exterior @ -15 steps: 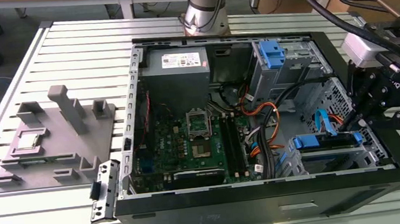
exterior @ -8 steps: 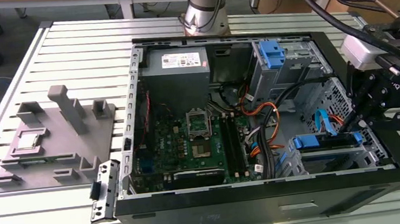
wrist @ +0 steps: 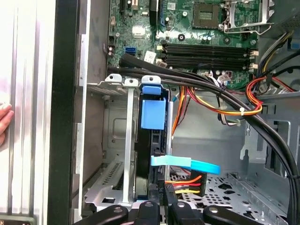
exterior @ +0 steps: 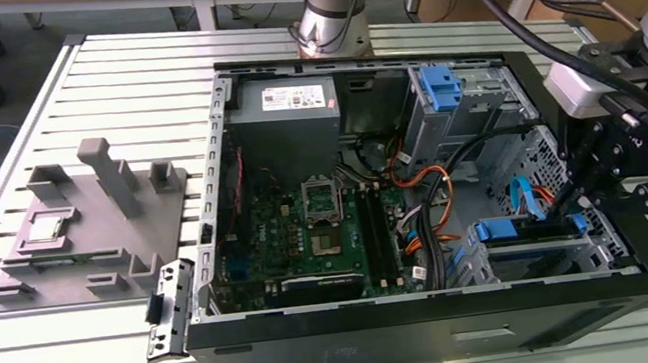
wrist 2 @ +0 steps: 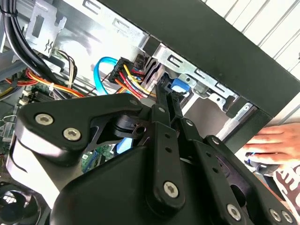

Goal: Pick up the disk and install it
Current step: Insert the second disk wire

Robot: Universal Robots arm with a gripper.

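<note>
Inside the case's drive bay at four o'clock in the exterior view, the disk [wrist: 151, 140] sits edge-on. The gripper [wrist: 164, 199] appears closed just beside its rear; pushing could pinch the blue cable [wrist: 187, 163].

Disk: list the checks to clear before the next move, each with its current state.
1. Disk standing in the drive bay: ok.
2. Disk fully seated: cannot tell.
3. Pincer at the disk's end: ok.
4. Blue cable clear of the disk: not ok, it crosses it.
5. Person's hand away from the case: not ok, it lies just beside the outer wall.
</note>
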